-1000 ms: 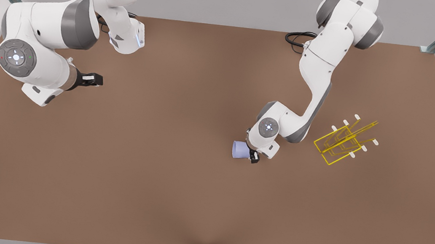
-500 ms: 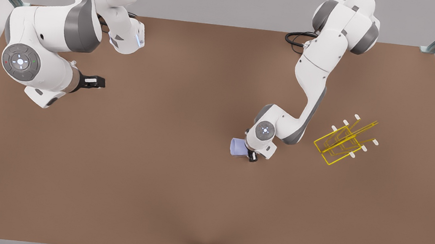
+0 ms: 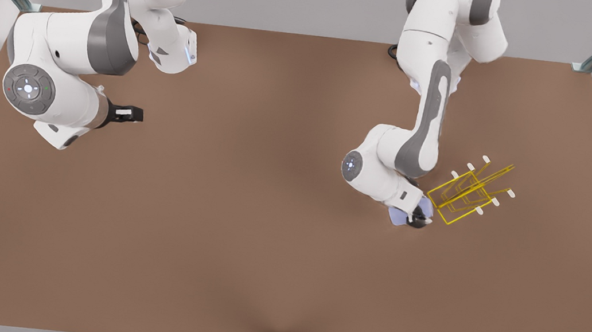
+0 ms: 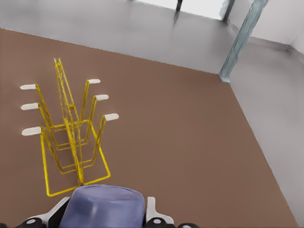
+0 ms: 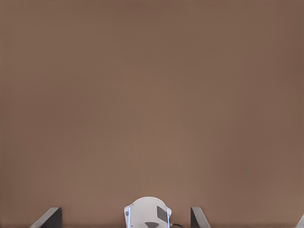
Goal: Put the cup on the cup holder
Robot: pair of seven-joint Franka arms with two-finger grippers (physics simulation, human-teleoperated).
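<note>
While the cup [image 4: 103, 206] sits clamped between the fingers of my left gripper [image 3: 415, 216], I read this as the carry step nearly done and the placing about to start. From the left wrist view the lavender tumbler is held just short of the cup holder [image 4: 71, 137], its closed end facing the camera, with the yellow wire frame standing directly ahead on the table [image 3: 205, 234]. In the front view the cup [image 3: 399, 217] peeks out beside the gripper, close to the near corner of the cup holder [image 3: 466, 193] but, as far as I can tell, not touching it. The white-capped prongs slant up and away on both sides of the frame's central spine, and none carries anything yet. My next move, I judge, calls for lifting and tipping the cup so that its open mouth lines up with one prong, then sliding it down over the cap before I let go; the thin wire looks light, so a clumsy nudge could shove or topple the rack. My right gripper [image 3: 127, 113] waits well apart over bare table toward the front view's left, and in the right wrist view its fingertips [image 5: 47, 217] stand spread wide with nothing between them, the other arm's base visible farther off.
</note>
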